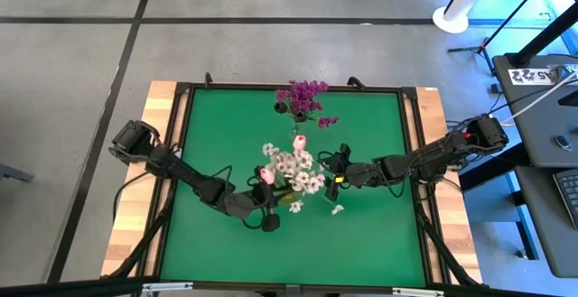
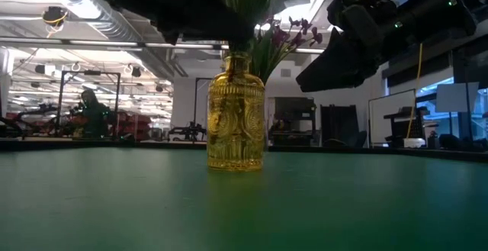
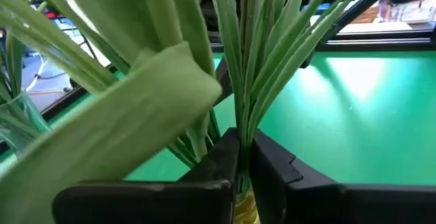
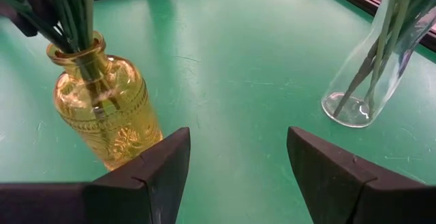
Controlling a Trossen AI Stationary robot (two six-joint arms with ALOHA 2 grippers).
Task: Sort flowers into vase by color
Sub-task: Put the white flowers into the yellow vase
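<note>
Left gripper [image 3: 242, 176] pinches a green stem [image 3: 246, 101] just above the yellow vase [image 4: 102, 108] at mid-table, its jaws nearly closed with only that stem between them. White and pink flowers [image 1: 293, 166] already fill that vase; purple ones [image 1: 305, 97] stand in the clear vase [image 4: 378, 60] farther back. To finish well, lower the stem fully into the neck before letting go, then lift straight up so no neighbours are dragged out. Right gripper [image 4: 235, 169] waits just beside the yellow vase, jaws wide, holding nothing.

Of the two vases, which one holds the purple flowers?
The clear glass vase at the table's far edge; the yellow embossed bottle vase holds white and pink ones.
</note>
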